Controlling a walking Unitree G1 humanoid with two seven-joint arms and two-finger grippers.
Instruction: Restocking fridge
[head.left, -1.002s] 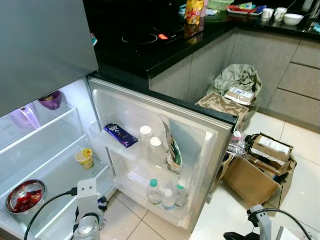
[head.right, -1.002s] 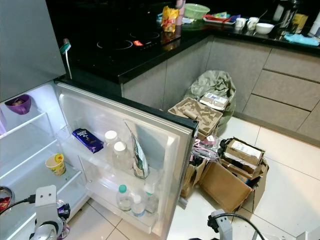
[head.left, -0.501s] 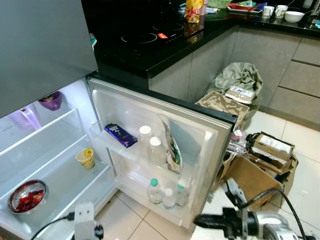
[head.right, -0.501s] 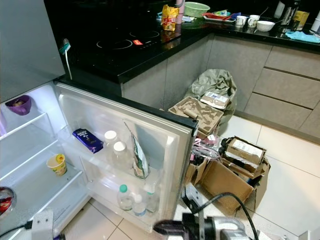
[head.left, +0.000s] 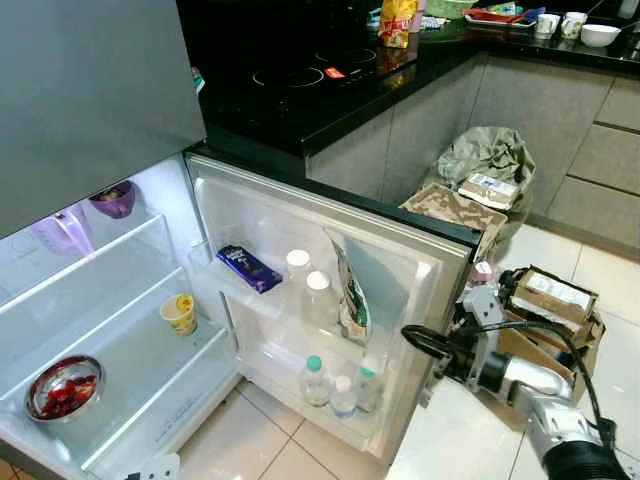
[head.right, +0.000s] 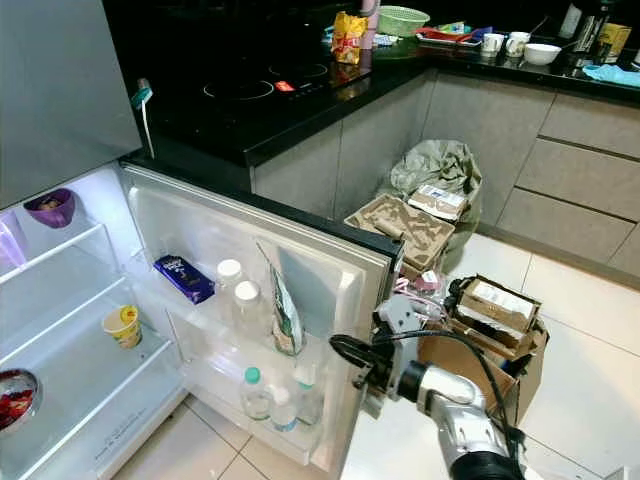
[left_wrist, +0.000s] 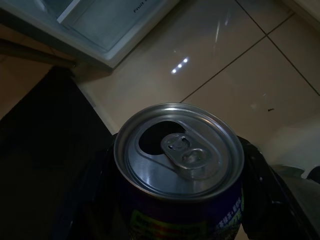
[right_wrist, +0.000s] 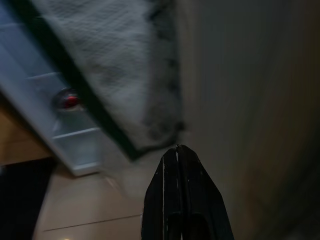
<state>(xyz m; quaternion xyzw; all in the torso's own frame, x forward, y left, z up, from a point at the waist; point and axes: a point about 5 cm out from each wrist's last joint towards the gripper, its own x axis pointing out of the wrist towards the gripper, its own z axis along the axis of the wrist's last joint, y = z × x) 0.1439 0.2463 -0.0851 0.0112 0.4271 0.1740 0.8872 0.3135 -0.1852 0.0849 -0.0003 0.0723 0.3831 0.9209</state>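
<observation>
- Fridge door (head.left: 330, 235), standing open at the centre of the left eye view, is now met at its outer edge by the right arm, which a second ago was seen only as a stub at the lower right corner of the frame; the arm has been swung up and leftward.
- Right gripper (head.left: 412, 340) is held against the door's free edge at lower centre-right, its two black fingers pressed together with nothing between them, as confirmed in the right wrist view (right_wrist: 176, 165). This is judged a move to steady or push the door, not a stocking step.
- Left arm has been lowered out of the lower left of the head views, where it was raised a second ago; the fridge interior (head.left: 120, 330) at the left of the frame is thereby left unobstructed.
- Can (left_wrist: 179, 165), the item to be stocked, is gripped by the left gripper (left_wrist: 175, 210) low over the tiled floor, seen at the centre of the left wrist view. No placement has yet been made.
- Its look: a silver top with the tab lifted and the mouth already open, a dark purple body with green and yellow print. Spilling is judged a risk if it is tilted.
</observation>
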